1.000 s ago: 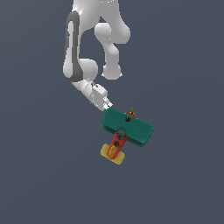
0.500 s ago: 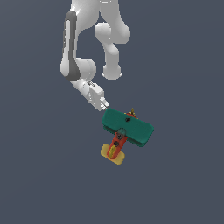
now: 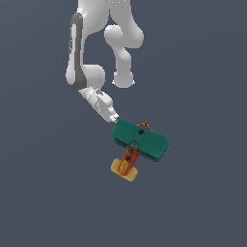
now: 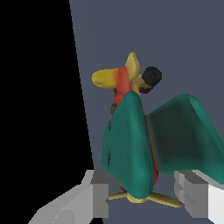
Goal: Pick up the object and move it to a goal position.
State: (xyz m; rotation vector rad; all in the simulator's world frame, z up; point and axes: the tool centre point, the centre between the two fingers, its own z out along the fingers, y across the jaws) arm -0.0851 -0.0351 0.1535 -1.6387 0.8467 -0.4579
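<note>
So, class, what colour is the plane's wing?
Teal-green wing; clearest in the exterior view.

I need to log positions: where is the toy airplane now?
The teal-winged, red-bodied toy airplane lies just right of centre in the exterior view, directly beside the white end effector.

Flat even sim light, no cast shadows, soft low-res; wrist view part black.

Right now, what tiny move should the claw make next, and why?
Probably ease forward a little more, then close. In the wrist view the open claw has a finger on each side of the tan propeller at the nose of the teal-winged, red-bodied toy airplane, but its wing looks not yet between them.
</note>
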